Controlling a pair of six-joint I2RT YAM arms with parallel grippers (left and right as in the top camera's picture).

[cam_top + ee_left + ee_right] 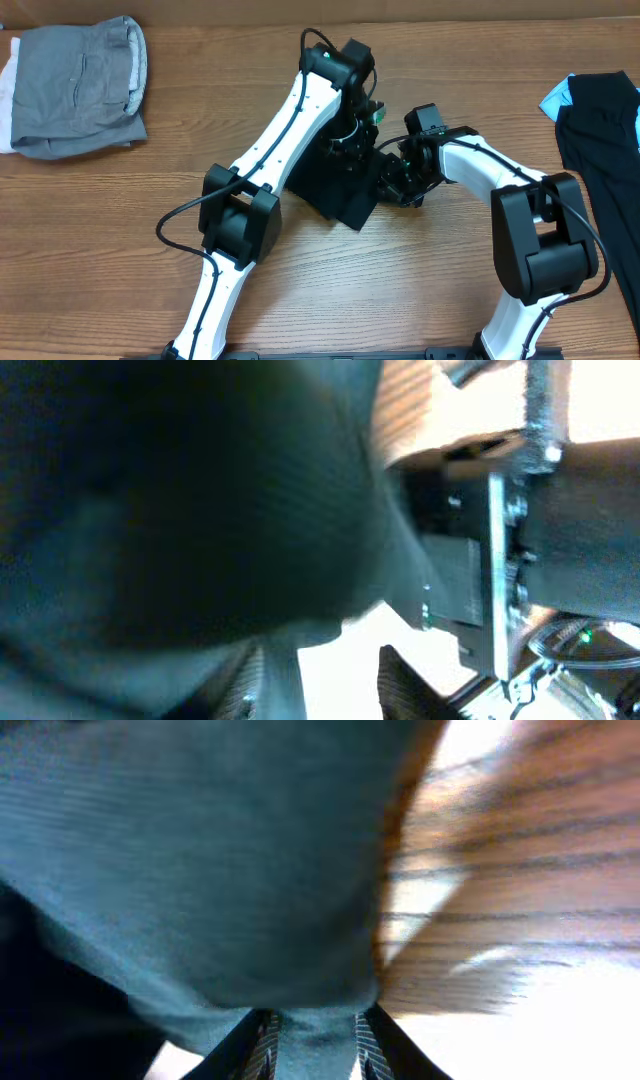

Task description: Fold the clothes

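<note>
While your right gripper (315, 1038) pinches a fold of the black garment (338, 200) at the middle of the table (120, 230) | left gripper (338, 678) stands parted, apparently empty, fabric just below it | hold the pinch low, lay the edge flat, release squarely.

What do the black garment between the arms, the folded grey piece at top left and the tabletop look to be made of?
The black garment looks like soft, matte knit fabric, possibly cotton jersey: fine ribbed lines show in the right wrist view. The grey folded garment looks like matte woven cloth with stitched seams; its fibre is unclear. The table is wood or wood-look laminate with a light sheen and long grain streaks.
</note>
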